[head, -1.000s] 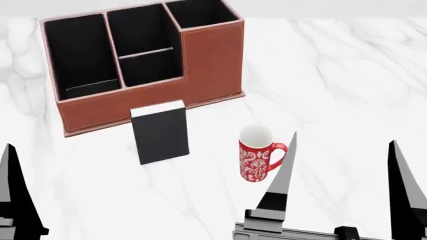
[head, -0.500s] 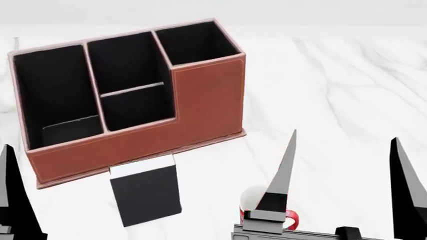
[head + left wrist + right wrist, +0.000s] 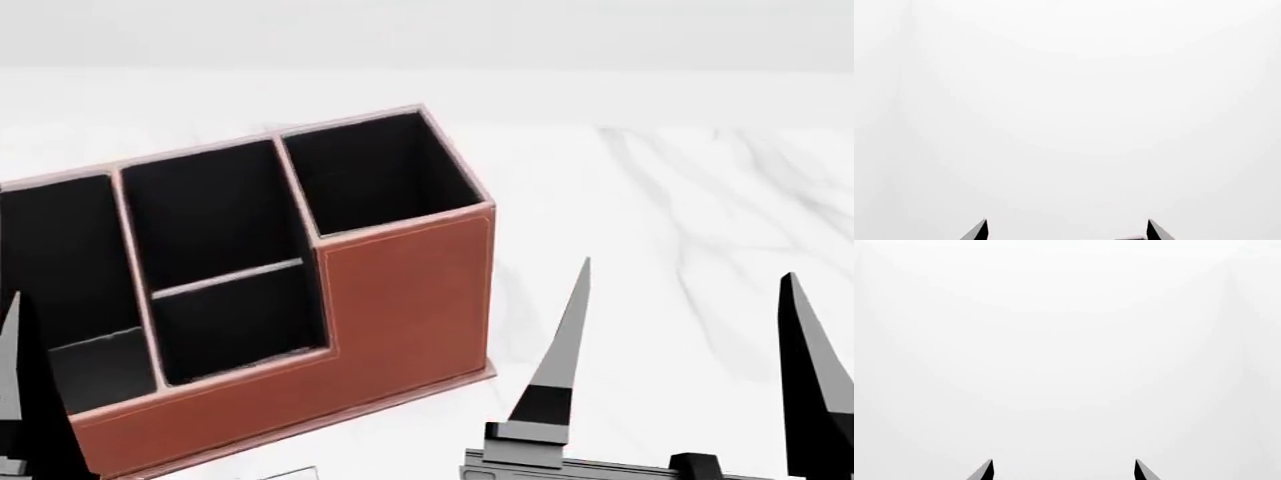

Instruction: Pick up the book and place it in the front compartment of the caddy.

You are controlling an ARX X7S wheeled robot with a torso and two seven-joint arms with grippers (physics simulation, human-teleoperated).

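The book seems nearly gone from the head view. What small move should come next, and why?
Probably tilt the head down again. Only a sliver of the book shows at the bottom edge, below the caddy; both tools, left and right, are open, holding nothing.

Reddish-brown caddy (image 3: 400, 300) stands upright, black front compartment (image 3: 214, 225) empty

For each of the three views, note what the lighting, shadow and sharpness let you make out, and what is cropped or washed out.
Head view: even, soft light, no glare or blur; the caddy is sharp, its black cells dark, its left end cropped; the marble table pales toward the far edge. Left wrist view: nearly all white, only the left gripper tips and a small dark, reddish-edged sliver at the bottom edge showing. Right wrist view: featureless, with the right gripper tips.
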